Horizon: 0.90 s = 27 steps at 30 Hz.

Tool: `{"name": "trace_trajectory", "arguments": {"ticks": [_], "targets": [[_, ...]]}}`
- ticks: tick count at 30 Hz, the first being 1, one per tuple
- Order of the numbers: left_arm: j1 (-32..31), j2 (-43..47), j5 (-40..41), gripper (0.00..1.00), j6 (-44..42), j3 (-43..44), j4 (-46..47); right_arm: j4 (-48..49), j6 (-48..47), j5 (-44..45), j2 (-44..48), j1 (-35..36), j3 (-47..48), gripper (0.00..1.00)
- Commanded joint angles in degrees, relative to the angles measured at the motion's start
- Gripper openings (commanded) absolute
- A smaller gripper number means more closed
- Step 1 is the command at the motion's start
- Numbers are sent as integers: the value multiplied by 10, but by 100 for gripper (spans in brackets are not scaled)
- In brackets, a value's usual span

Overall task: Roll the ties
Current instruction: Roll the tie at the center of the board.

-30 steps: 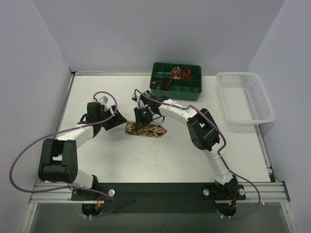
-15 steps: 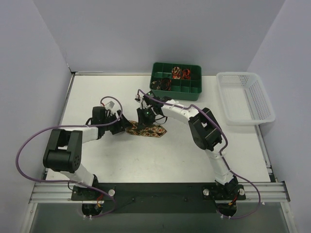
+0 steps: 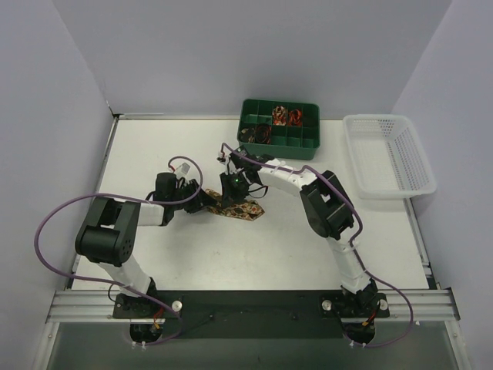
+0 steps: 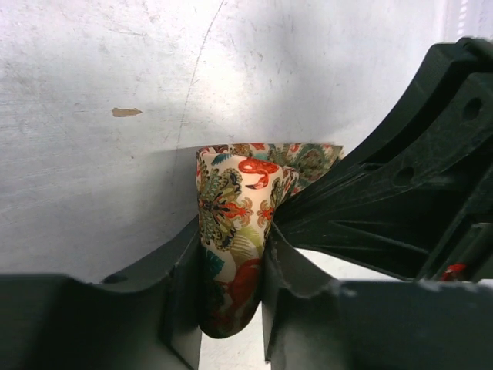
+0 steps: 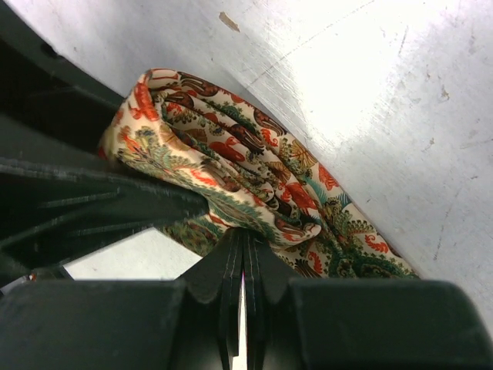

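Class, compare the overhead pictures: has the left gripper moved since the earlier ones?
Yes. Judged against the green tray, the left gripper has moved right and slightly nearer the arms' bases, reaching the tie's left end.

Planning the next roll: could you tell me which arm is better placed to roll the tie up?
Probably left: the left end effector grips the tie by its folded end, ready to turn it; the right end effector only pinches an edge.

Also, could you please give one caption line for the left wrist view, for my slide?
Left pincer grips a folded end of the patterned tie on the white table.
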<state>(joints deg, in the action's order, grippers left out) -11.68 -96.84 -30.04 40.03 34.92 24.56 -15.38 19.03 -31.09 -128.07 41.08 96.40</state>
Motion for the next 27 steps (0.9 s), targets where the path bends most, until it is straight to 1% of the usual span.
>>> {"name": "trace_trajectory", "arguments": {"ticks": [1, 2, 3, 6, 7, 15, 24, 27], "targets": [[-3, -2, -5, 27, 18, -10, 90, -33, -9, 34, 7, -6, -18, 1], [-2, -2, -3, 23, 18, -10, 93, -34, -9, 34, 8, -6, -17, 1], [-2, -2, -2, 13, 18, -10, 94, -33, -10, 34, 9, -6, -16, 1], [-3, 1, 2, 2, 15, -6, 88, -34, -10, 34, 11, -7, -11, 1], [-3, 1, 2, 0, 12, -2, 83, -34, -10, 37, 12, -7, -10, 1], [-4, 22, 24, 0, -26, 20, 9, -35, -13, 43, 12, -6, -16, 1], [-2, 49, 43, 0, -43, 38, -38, -36, -15, 52, 12, -5, -24, 1], [-4, 59, 52, 0, -60, 49, -65, -35, -16, 55, 16, -4, -26, 1]]}}
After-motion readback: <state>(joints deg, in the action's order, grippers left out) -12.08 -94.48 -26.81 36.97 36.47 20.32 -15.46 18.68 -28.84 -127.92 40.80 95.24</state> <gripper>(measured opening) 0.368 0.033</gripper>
